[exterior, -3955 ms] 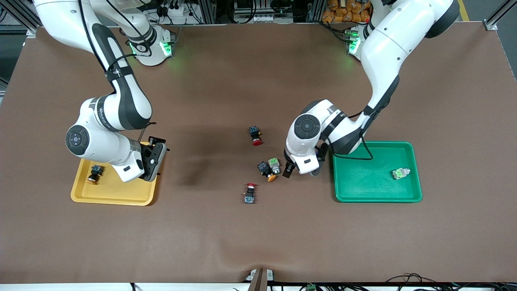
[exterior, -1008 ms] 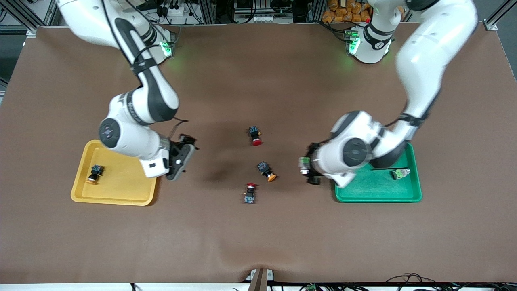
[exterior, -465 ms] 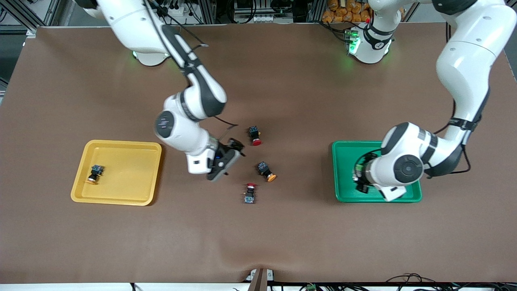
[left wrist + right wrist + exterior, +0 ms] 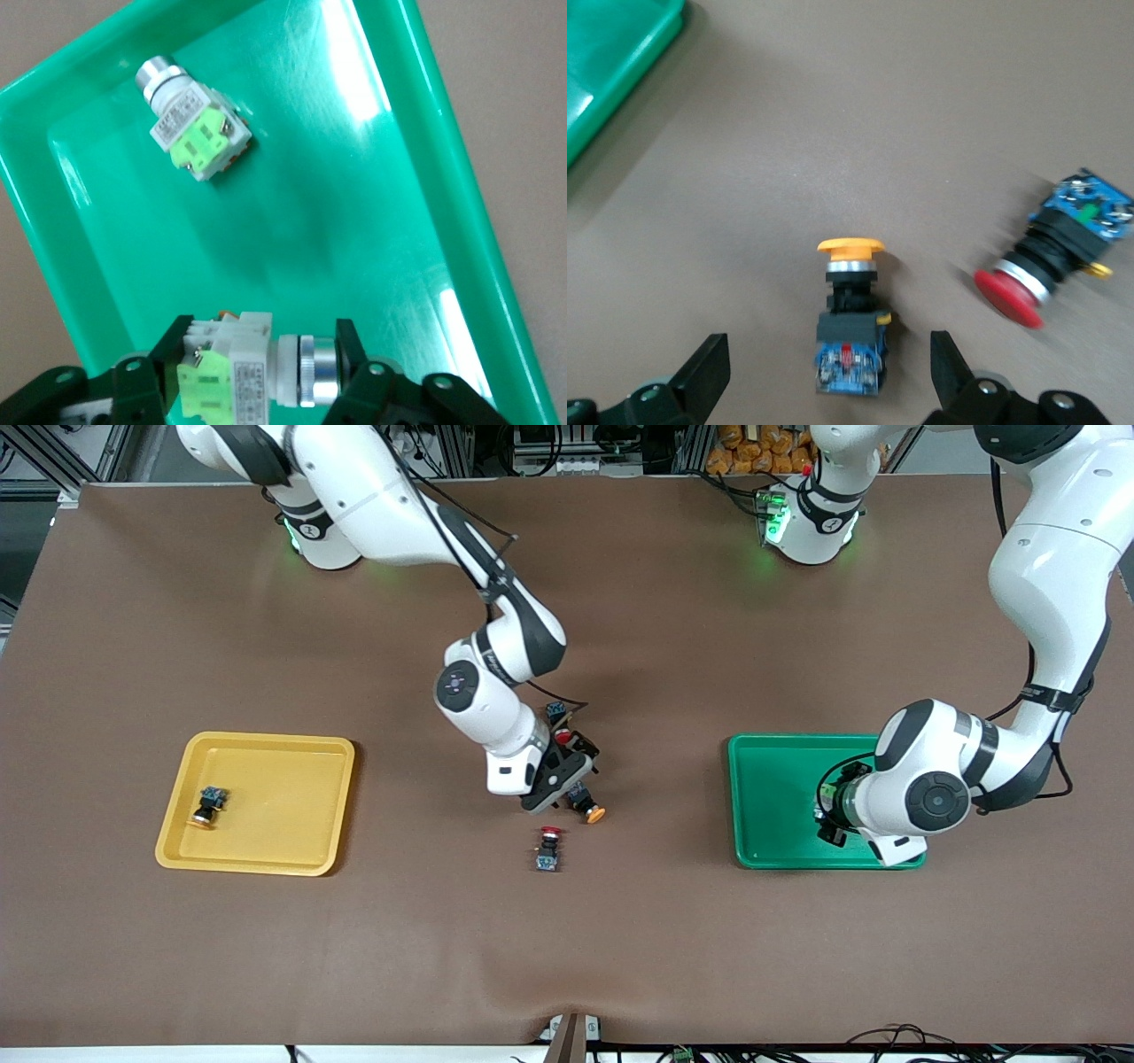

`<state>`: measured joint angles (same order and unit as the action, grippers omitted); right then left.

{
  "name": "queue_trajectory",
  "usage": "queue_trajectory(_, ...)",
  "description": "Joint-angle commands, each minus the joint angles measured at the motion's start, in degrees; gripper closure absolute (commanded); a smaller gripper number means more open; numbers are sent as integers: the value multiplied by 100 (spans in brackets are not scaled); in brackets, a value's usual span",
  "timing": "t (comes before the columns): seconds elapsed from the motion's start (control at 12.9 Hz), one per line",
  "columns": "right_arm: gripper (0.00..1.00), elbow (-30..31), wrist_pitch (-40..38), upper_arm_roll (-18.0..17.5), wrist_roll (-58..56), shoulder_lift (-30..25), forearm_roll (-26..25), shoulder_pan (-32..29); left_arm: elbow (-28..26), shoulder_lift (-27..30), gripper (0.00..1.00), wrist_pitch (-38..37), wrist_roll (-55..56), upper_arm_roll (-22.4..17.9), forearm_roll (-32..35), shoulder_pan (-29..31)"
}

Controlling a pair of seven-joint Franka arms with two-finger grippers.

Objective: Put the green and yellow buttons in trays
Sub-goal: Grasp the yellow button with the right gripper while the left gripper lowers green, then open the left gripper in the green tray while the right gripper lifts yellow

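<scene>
Two trays: yellow tray [image 4: 266, 797], green tray [image 4: 771, 797]. Two green switches [image 4: 197, 135], two yellow [image 4: 849, 323], two red [image 4: 1050, 257]. Left end effector [image 4: 257, 372] pinching a green switch; right end effector [image 4: 828, 372] spread.

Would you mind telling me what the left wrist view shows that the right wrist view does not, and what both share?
Only the left wrist view shows two grey-white push-button switches with green tops: one lying in the tray, one between the left hand's fingers. Only the right wrist view shows the orange-capped black-blue switch between the open right hand's fingers, and a red-capped switch beside it. Both show the green plastic tray and the brown table.
</scene>
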<state>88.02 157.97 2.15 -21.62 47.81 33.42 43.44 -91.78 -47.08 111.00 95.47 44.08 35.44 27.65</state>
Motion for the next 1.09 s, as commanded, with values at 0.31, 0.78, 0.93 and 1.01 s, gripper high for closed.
queue_trajectory(0.31,0,-513,522,110,97,685,-335,208,247,375,0,-123,-632,452,148,100)
queue_trajectory(0.78,100,-487,647,233,88,590,-652,270,1048,1120,0,-1081,-2924,857,69,109)
queue_trajectory(0.93,100,-417,612,242,115,397,-643,218,1153,1394,0,-1090,-3741,857,43,161)
queue_trajectory(1.01,100,-365,586,268,115,291,-652,209,1258,1490,0,-1116,-4259,857,-97,197)
